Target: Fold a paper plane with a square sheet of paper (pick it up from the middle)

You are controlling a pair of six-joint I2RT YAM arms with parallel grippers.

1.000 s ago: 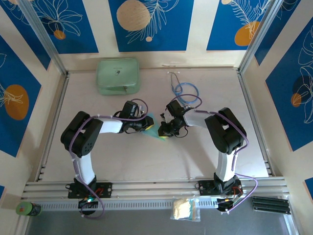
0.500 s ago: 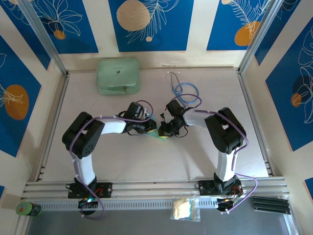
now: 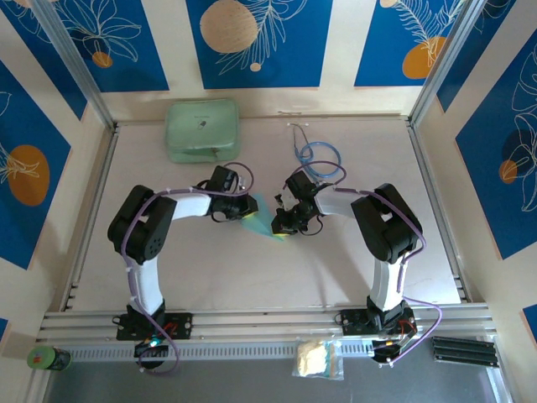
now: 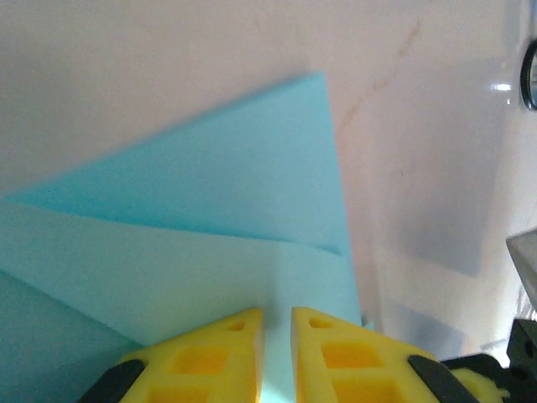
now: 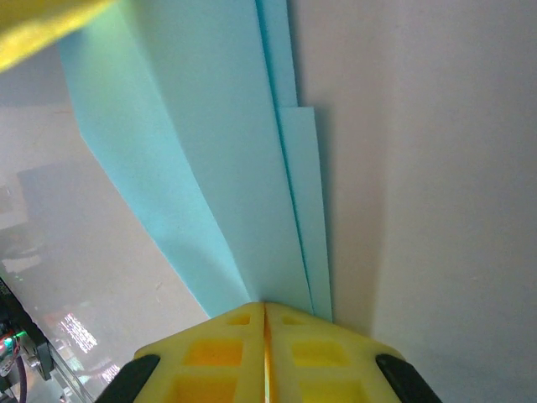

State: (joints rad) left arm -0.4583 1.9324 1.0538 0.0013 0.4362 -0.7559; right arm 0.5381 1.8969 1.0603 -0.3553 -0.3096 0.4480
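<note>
Part-folded blue sheet (image 4: 210,193), under near-closed left gripper (image 4: 277,317) and pinched by clamped right gripper (image 5: 265,309): uneven pulling may tear it.

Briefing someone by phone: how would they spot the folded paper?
On the pale table, find where the left gripper and right gripper meet. The right one pinches a thin light-blue paper sheet folded into layered flaps, sharp-edged unlike the blue-tubed stethoscope and mint-green rounded case.

From above, my left gripper (image 3: 247,215) and right gripper (image 3: 283,227) hide part of the paper (image 3: 263,220). The left wrist view cuts it at the left edge, the right wrist view at the top.
</note>
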